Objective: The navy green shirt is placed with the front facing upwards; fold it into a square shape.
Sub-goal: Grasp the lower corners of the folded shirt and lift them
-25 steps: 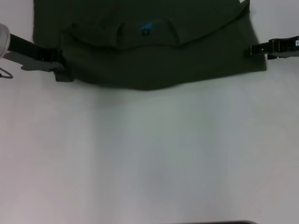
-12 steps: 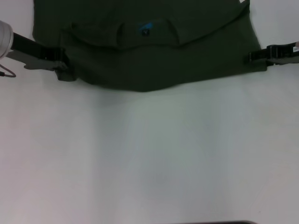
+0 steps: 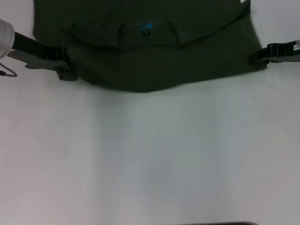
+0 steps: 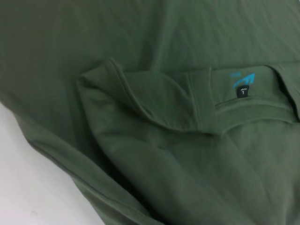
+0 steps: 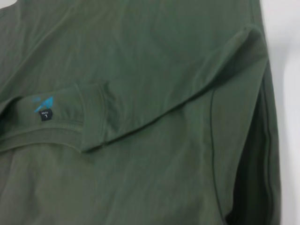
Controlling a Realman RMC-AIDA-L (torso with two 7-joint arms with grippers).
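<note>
The shirt (image 3: 150, 51) lay folded across the top of the frame, neck label (image 3: 146, 31) showing. The left gripper (image 3: 63, 70) and right gripper (image 3: 260, 56) flanked its lower corners — likely for the next fold — their grip impossible to tell.

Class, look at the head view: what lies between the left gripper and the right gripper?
The shirt alone: folded dark green cloth spans the stretch from the left gripper to the right gripper, with its blue neck label near the middle. The head view shows this.

Both hands (image 3: 63, 70) (image 3: 258, 57) touch the folded shirt's (image 3: 150, 51) side edges
</note>
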